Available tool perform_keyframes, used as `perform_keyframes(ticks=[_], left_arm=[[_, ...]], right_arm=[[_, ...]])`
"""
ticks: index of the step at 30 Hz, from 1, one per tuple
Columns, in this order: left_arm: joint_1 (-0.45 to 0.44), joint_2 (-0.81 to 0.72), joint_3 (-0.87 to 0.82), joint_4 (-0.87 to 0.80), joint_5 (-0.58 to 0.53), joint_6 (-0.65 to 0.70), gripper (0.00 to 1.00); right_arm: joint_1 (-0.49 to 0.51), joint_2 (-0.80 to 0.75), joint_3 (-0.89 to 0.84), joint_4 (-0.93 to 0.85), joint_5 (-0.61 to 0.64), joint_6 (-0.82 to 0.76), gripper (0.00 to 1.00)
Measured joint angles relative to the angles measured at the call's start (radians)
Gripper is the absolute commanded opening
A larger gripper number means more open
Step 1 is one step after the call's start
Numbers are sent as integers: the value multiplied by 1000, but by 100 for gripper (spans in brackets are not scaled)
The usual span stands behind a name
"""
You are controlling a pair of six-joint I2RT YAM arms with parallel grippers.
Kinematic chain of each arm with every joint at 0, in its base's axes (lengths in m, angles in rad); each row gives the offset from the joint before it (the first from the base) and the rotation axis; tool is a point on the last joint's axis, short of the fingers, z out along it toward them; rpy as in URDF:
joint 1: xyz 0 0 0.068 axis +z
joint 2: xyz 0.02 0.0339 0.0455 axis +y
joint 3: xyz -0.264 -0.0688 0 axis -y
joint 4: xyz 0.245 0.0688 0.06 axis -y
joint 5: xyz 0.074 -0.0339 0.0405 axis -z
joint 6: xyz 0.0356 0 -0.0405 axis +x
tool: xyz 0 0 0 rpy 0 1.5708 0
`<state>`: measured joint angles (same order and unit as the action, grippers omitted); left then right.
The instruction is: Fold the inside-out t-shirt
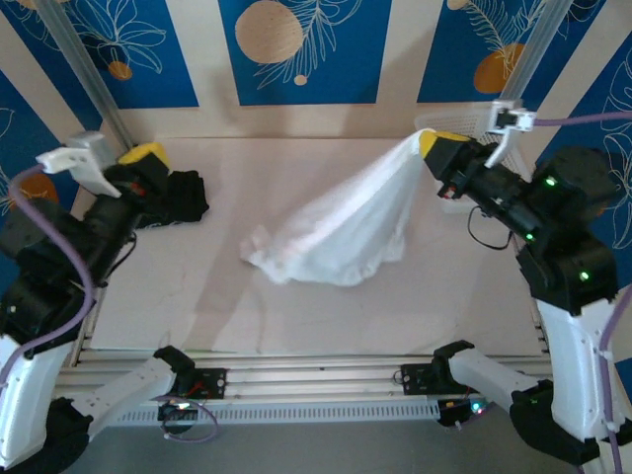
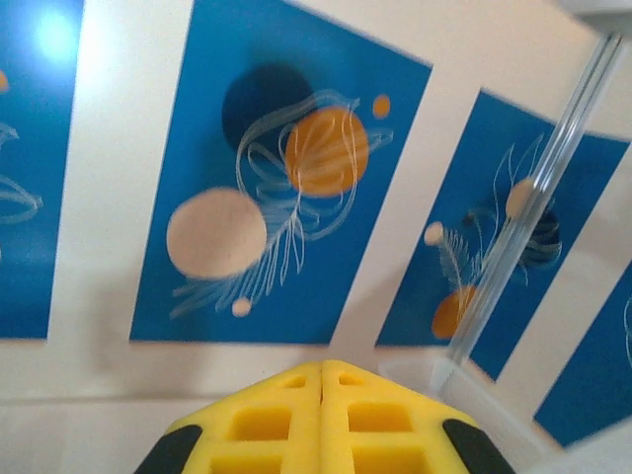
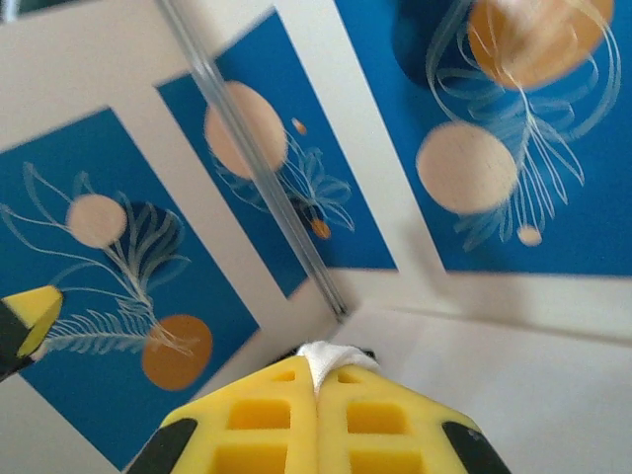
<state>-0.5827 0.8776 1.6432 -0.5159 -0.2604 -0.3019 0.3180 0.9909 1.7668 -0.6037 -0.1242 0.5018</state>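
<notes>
right gripper (image 1: 427,141): clamped tight, yellow fingers pinching a tuft of white cloth, raised at the far right
inside-out t-shirt (image 1: 341,225): hangs from that pinch, draping down and left, lower edge crumpled on the table (image 1: 296,316) near the middle
left gripper (image 1: 148,154): closed, nothing in it, far left
black garment (image 1: 186,197): bunched just beside it

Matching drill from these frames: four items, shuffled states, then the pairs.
1. white t-shirt
2. black garment
3. left gripper
4. right gripper

A. shut, nothing between the fingers
B. shut on a pinch of cloth
C. bunched on the left side of the table
D. raised at one end, other end on the table

Pairs: 1-D, 2-C, 3-A, 4-B
</notes>
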Motion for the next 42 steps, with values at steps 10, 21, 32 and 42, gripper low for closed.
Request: perform_keyframes(ticks=[10, 21, 32, 42], left_arm=[[-12, 93, -340, 89, 204, -60, 4], [-89, 105, -626, 197, 279, -117, 36], [-155, 381, -791, 292, 275, -29, 57], [-131, 814, -642, 383, 343, 39, 59]], right_arm=[[1, 58, -59, 35, 11, 27, 0], [83, 232, -154, 44, 27, 56, 0], [-38, 390, -369, 86, -10, 56, 0], [-82, 393, -377, 122, -43, 55, 0]])
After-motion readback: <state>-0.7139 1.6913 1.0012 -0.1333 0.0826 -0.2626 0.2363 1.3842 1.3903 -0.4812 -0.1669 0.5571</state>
